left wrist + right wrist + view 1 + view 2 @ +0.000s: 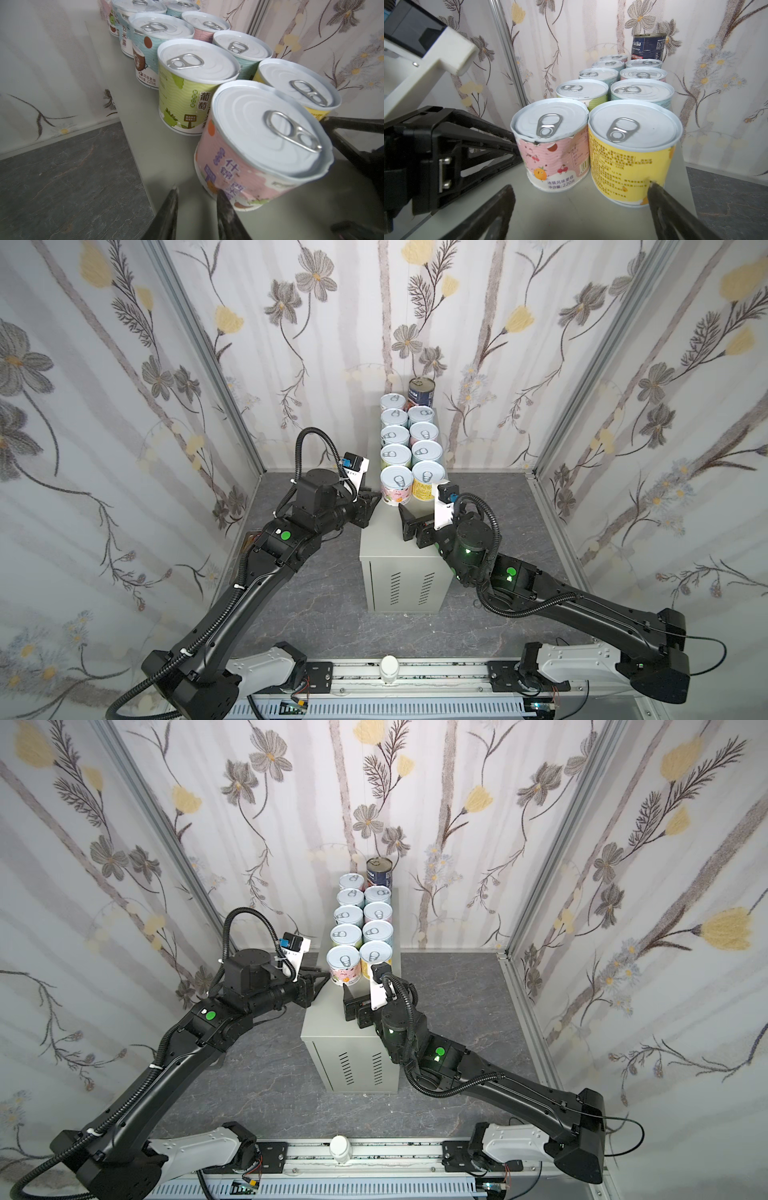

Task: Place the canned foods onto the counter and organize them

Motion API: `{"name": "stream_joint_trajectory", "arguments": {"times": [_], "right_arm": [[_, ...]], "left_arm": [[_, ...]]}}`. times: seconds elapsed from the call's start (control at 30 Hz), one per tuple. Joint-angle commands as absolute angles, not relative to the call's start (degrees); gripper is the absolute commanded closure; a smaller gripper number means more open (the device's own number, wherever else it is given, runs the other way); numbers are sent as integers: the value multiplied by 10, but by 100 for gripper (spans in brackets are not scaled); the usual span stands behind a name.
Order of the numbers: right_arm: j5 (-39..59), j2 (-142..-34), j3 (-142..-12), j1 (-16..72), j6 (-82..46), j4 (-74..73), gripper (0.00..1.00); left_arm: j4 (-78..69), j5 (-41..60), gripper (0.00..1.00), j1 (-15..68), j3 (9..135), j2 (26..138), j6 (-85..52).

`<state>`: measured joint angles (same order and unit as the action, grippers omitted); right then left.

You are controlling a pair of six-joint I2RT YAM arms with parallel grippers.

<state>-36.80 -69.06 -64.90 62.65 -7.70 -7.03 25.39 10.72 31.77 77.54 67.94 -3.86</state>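
Cans (395,435) look all on counter (384,539), final tidy step. Left gripper (376,495) closed, empty, tip at near pink can (397,486); right gripper (406,526) wide open, empty. Next: nudge it flush

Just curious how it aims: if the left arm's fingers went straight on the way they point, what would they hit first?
The pink can at the front of the grey cabinet. The left fingers point at its side from close by; they may touch it, but depth is hard to judge.
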Motion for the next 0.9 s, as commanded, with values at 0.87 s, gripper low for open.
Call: {"name": "stream_joint_trajectory", "arguments": {"times": [0.87], "right_arm": [[-371, -676, -638, 623, -94, -41, 0]], "left_arm": [[257, 77, 63, 316, 774, 663, -36]]}}
